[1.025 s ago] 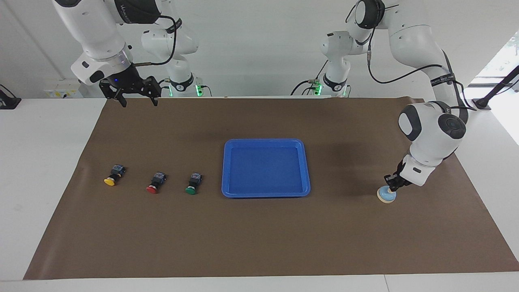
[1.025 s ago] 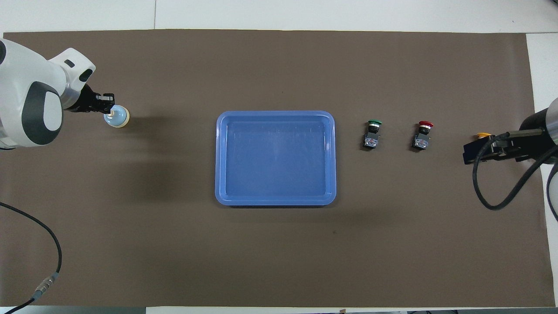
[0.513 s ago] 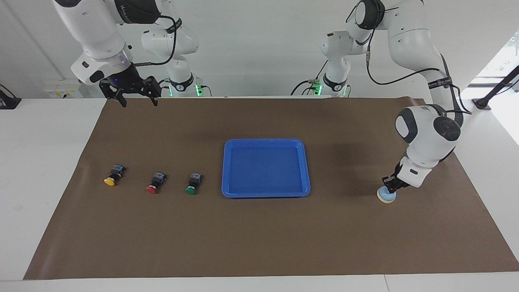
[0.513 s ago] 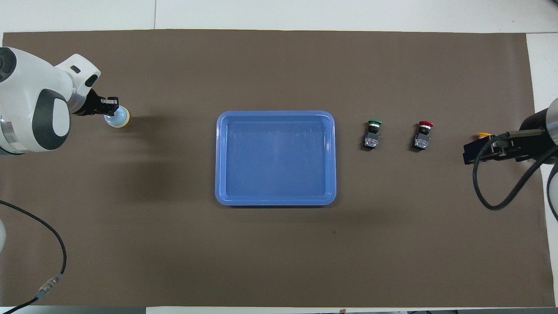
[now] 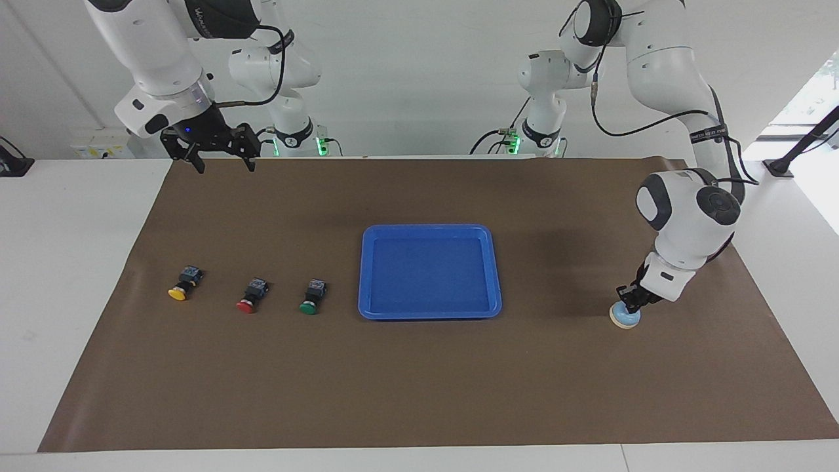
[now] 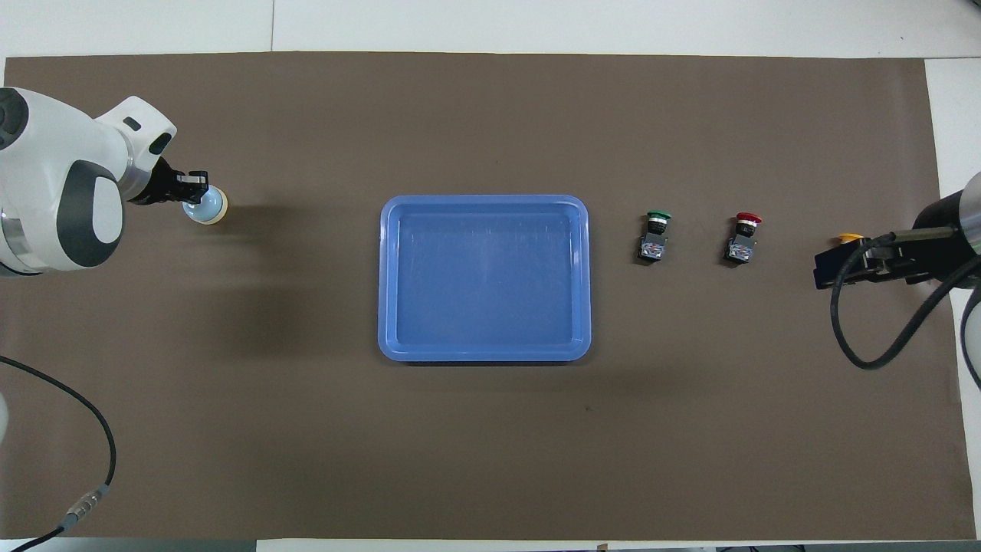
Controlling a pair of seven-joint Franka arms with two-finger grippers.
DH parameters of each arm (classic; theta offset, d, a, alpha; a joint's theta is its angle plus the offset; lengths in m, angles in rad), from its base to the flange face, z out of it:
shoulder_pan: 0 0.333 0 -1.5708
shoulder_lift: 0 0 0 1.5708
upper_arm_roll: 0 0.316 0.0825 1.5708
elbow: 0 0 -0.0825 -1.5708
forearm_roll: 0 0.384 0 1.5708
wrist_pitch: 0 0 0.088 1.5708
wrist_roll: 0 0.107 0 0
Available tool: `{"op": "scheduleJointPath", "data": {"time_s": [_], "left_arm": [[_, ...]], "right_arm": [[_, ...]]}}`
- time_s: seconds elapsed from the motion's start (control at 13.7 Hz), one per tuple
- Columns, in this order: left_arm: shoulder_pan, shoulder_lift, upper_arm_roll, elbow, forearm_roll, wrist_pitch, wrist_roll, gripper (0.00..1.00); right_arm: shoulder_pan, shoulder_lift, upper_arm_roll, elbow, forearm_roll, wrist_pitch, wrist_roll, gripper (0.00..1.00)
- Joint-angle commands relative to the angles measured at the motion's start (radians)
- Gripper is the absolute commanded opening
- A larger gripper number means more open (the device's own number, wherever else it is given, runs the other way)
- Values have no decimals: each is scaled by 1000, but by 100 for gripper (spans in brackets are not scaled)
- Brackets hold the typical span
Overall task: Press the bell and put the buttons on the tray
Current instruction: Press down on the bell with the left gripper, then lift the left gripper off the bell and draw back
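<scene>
Left arm arched high from its base, forearm dropping steeply, wrist bent down; left gripper (image 5: 630,303) low at the left arm's end of the table, fingers drawn together, tips pointing down. Right arm waiting, raised, wrist angled down; right gripper (image 5: 221,164) hanging in the air near its own base, fingers (image 5: 198,165) spread apart and pointing down.

Blue tray (image 5: 430,314), brown mat (image 5: 419,387)

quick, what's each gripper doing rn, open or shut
Left gripper: down on the bell, fingers together, holding nothing.
Right gripper: open, empty, waiting in the air at the right arm's end.
</scene>
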Motion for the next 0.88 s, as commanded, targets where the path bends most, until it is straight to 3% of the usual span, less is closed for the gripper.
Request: {"op": "scheduleJointPath", "data": {"time_s": [0.0, 0.22, 0.29, 0.37, 0.44, 0.51, 0.81], "left_arm": [[10, -124, 0, 12, 25, -150, -13, 0], [9, -266, 0, 13, 24, -287, -13, 0], [7, -312, -1, 9, 24, -313, -15, 6], [3, -352, -3, 10, 18, -350, -21, 38], [-3, -392, -3, 10, 13, -382, -21, 83], [-5, -420, -6, 12, 11, -417, -23, 100], [-5, -495, -6, 16, -24, -551, -23, 100]], "right_arm": [[-18, -1, 8, 4, 9, -14, -21, 100], [-18, -1, 8, 4, 11, -14, -21, 100], [-18, -1, 8, 4, 9, -14, -21, 100], [-18, -1, 8, 4, 9, -14, -21, 100], [-18, -1, 8, 4, 9, -14, -21, 100], [-18, -1, 8, 4, 9, -14, -21, 100], [-18, -1, 8, 4, 9, -14, -21, 100]]}}
